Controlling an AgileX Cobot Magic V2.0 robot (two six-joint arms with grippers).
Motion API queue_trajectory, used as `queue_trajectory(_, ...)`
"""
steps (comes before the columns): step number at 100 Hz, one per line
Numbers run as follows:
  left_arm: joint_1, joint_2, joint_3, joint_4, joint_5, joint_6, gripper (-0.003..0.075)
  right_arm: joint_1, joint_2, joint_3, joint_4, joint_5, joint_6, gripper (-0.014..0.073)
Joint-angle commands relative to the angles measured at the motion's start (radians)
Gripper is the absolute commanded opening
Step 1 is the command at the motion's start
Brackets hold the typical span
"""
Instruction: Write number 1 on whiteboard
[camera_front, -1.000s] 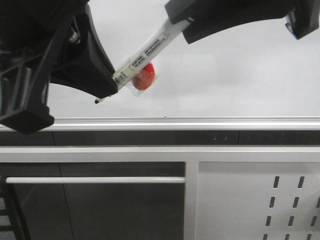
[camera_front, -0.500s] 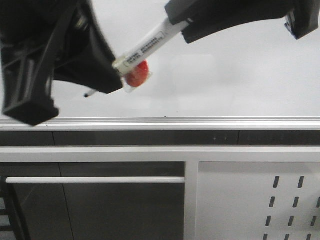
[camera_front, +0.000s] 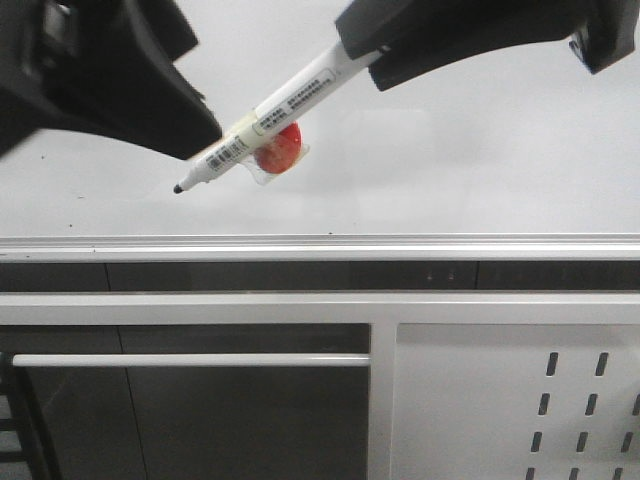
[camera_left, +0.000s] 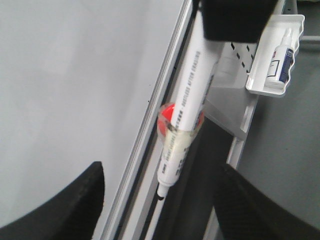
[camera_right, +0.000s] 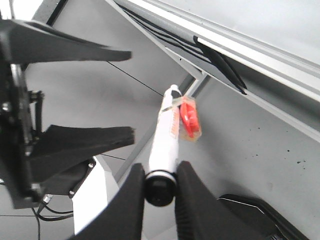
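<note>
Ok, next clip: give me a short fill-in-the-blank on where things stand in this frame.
1. The marker pen is gripped by the ____ gripper.
2. The left gripper is ____, its fingers apart and not touching the pen.
3. The object taped to the pen's barrel is ____ in colour.
4. The pen's cap is ____, leaving the black tip bare.

Missing words: right; open; red; off

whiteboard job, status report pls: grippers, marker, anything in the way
Right gripper shut on marker, cap off, tip bare. Left gripper open beside the marker tip, holding nothing. Whiteboard shows no number 1 yet. Nothing between tip and board.
</note>
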Motion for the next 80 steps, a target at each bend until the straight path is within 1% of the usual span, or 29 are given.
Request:
queue_trajectory(1, -0.007, -0.058, -0.034, -0.05, -0.005, -0.016, 0.0435, 0.002, -0.02, -0.034, 0.037, -0.011, -0.025, -0.0077)
queue_trajectory(13, -0.007, -0.119, -0.034, -0.097, 0.057, -0.022, 0.0431, 0.002, -0.038, -0.034, 0.007, -0.009, -0.047, -0.0077)
queue_trajectory(21, -0.007, -0.16, -0.034, -0.097, 0.093, -0.076, 0.0431, 0.002, -0.075, -0.034, -0.042, -0.02, -0.047, -0.0077)
queue_trajectory(30, -0.007, -0.212, -0.034, -0.095, 0.1, -0.139, 0.0424, 0.002, -0.132, -0.034, -0.084, -0.049, -0.047, -0.0076)
queue_trajectory(38, -0.007, -0.246, -0.034, -0.093, 0.098, -0.192, 0.0382, 0.002, -0.185, -0.032, -0.1, -0.066, -0.047, -0.0067)
queue_trajectory(47, -0.007, -0.279, -0.023, -0.094, 0.098, -0.219, 0.0333, 0.002, -0.241, -0.01, -0.117, -0.093, -0.047, -0.0067)
queue_trajectory(55, -0.007, -0.31, -0.001, -0.094, 0.098, -0.249, 0.0314, 0.002, -0.291, 0.024, -0.132, -0.125, -0.045, -0.0067)
queue_trajectory(64, -0.007, -0.347, 0.029, -0.094, 0.111, -0.316, 0.0294, 0.002, -0.354, 0.079, -0.131, -0.191, -0.045, -0.0067)
queue_trajectory(80, -0.007, -0.418, 0.078, -0.097, 0.104, -0.394, 0.0218, 0.002, -0.48, 0.159, -0.14, -0.269, -0.045, -0.0067)
